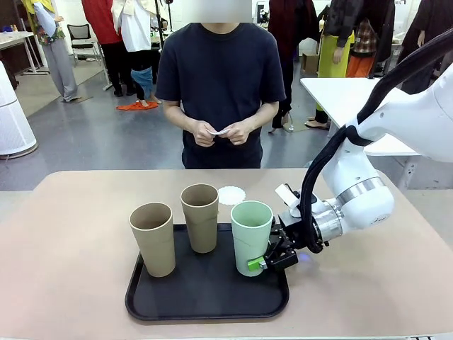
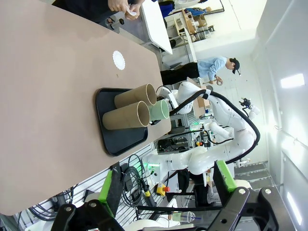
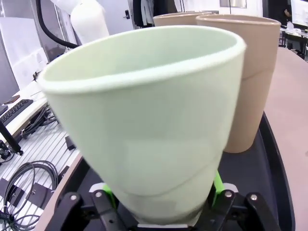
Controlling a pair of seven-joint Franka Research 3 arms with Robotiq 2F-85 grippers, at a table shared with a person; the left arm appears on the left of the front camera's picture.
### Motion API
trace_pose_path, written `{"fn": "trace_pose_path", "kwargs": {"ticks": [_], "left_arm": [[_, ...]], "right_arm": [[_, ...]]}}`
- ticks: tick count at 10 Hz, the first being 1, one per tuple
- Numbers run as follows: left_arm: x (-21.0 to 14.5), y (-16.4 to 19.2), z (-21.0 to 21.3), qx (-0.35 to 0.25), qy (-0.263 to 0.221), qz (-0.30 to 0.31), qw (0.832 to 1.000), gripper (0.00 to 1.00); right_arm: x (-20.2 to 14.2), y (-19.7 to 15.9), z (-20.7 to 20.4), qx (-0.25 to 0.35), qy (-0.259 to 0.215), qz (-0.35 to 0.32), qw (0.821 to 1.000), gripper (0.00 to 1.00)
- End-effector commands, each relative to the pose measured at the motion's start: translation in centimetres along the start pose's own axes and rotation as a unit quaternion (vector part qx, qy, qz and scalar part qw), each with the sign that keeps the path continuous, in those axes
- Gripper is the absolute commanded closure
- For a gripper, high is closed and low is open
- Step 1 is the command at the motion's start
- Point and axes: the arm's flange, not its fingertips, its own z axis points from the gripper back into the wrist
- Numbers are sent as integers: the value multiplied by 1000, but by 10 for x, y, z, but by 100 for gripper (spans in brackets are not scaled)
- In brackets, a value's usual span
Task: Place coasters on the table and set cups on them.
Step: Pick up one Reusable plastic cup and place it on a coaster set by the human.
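Note:
Three cups stand on a black tray (image 1: 205, 301): two tan-brown cups (image 1: 153, 237) (image 1: 200, 216) and a pale mint green cup (image 1: 250, 236) at the tray's right. My right gripper (image 1: 267, 261) is shut on the mint cup's base, with green pads (image 3: 216, 183) pressed on both sides of the mint cup (image 3: 154, 120). One white lacy coaster (image 1: 231, 195) lies on the beige table (image 1: 78, 212) just behind the tray. The person holds another white coaster (image 1: 219, 131) in both hands. My left gripper (image 2: 166, 192) hangs open high above the table, far from the cups (image 2: 127, 108) and the coaster (image 2: 118, 60).
The tray sits at the table's near middle. The person stands at the far edge. A glossy white table (image 1: 340, 95) stands behind at the right. Bare tabletop lies left and right of the tray.

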Motion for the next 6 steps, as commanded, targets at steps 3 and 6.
{"fn": "trace_pose_path", "kwargs": {"ticks": [3, 6], "left_arm": [[-1, -2, 0, -6, -3, -2, 1000, 0], [-1, -2, 0, -6, -3, -2, 1000, 0]], "right_arm": [[0, -5, 1, 4, -5, 3, 1000, 100], [15, 2, 5, -15, -23, -10, 1000, 100]]}}
